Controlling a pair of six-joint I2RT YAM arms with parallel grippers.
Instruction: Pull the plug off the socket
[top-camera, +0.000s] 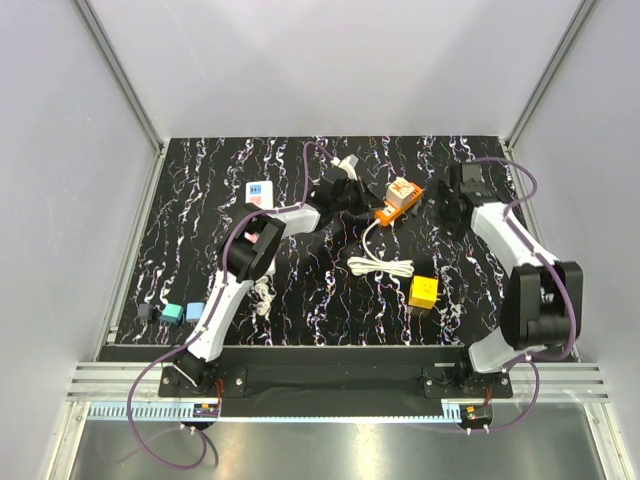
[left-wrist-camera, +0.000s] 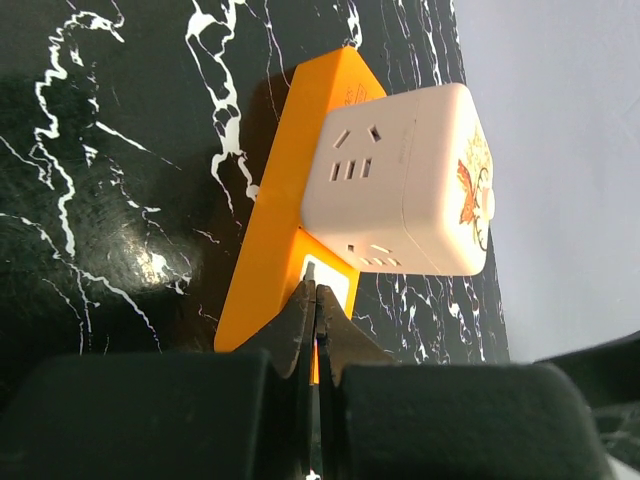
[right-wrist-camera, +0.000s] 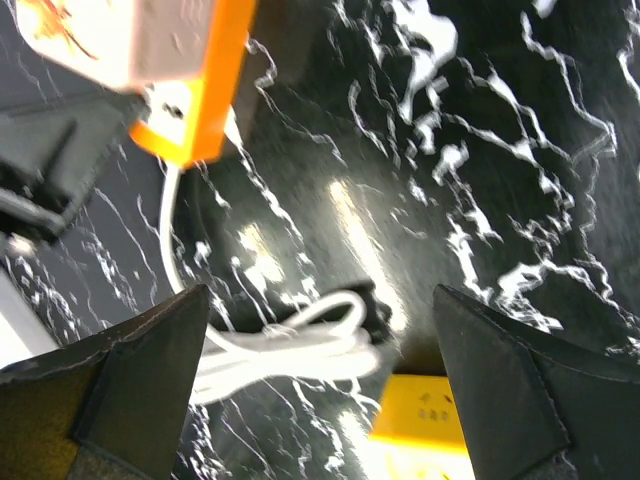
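The socket (top-camera: 258, 190), a white strip with small coloured squares, lies at the back left; my left arm covers most of it and no plug shows on it. A white cube adapter (top-camera: 402, 190) (left-wrist-camera: 400, 185) is plugged into an orange power strip (top-camera: 390, 212) (left-wrist-camera: 290, 180). My left gripper (top-camera: 358, 203) (left-wrist-camera: 316, 295) is shut, its tips touching the near end of the orange strip. My right gripper (top-camera: 455, 205) (right-wrist-camera: 320, 400) is open and empty, to the right of the orange strip (right-wrist-camera: 195, 110), above the table.
A coiled white cable (top-camera: 380, 265) (right-wrist-camera: 290, 345) runs from the orange strip. A yellow block (top-camera: 423, 291) (right-wrist-camera: 420, 430) sits right of centre. Two teal blocks (top-camera: 183, 312) and a small dark one (top-camera: 143, 312) lie at the front left. Grey walls enclose the table.
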